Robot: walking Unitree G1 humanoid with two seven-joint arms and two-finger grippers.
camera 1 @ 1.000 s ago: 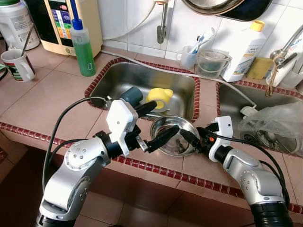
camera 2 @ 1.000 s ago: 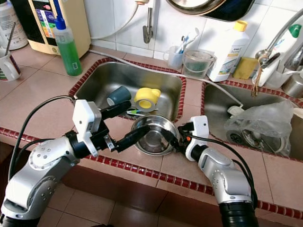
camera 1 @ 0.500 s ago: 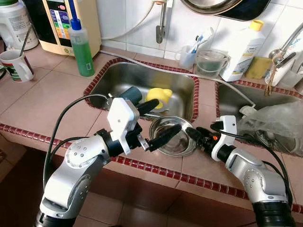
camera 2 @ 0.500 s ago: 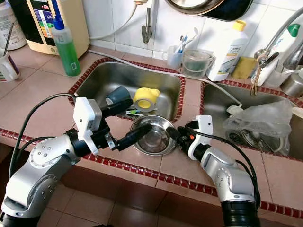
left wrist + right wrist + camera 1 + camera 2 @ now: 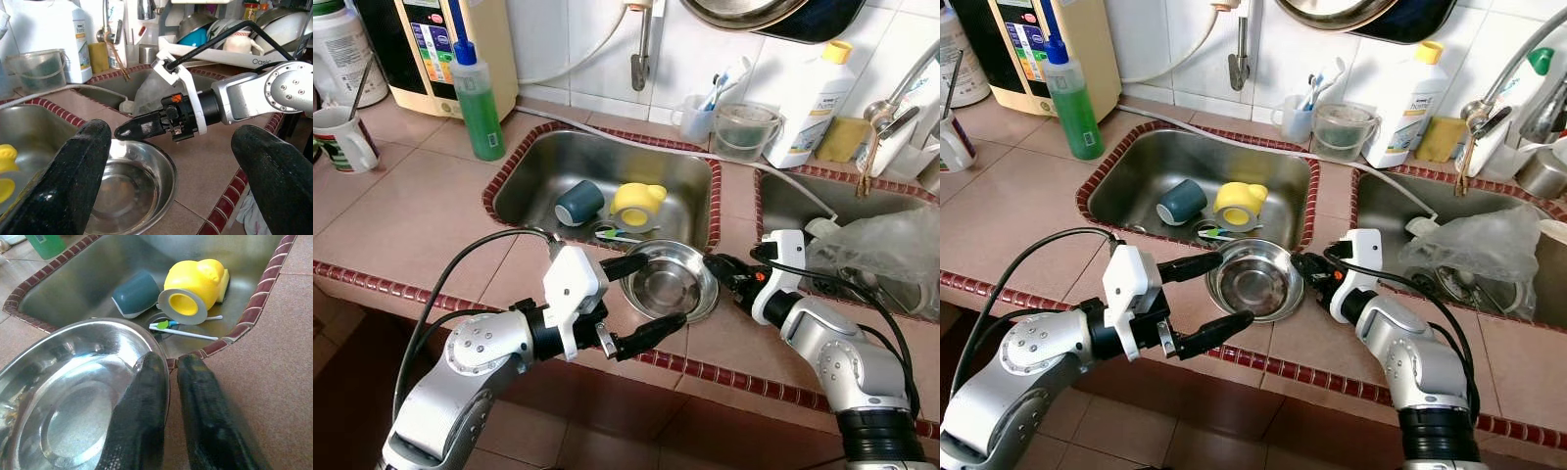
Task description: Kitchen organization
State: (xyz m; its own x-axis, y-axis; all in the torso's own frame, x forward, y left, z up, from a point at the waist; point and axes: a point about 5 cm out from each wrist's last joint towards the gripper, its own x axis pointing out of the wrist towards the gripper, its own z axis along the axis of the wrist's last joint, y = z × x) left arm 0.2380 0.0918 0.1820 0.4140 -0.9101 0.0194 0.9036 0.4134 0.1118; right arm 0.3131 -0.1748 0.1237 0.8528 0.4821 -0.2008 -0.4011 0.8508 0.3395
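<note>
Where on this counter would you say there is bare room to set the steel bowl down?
The widest bare patch is the tiled counter between the mug, the green bottle and the left sink. The steel bowl sits on the narrower strip. The back ledge and right sink look crowded.

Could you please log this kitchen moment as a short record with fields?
setting: tiled counter with two sinks
main item: steel bowl on the counter at the front edge of the left sink
right hand: shut on the bowl's rim, one finger inside and one outside
left hand: open, fingers spread to either side of the bowl, not touching it
in left sink: teal cup on its side, yellow cup on its side, toothbrush
in right sink: clear plastic bag
left of left sink: green bottle
behind sinks: white bottle
</note>
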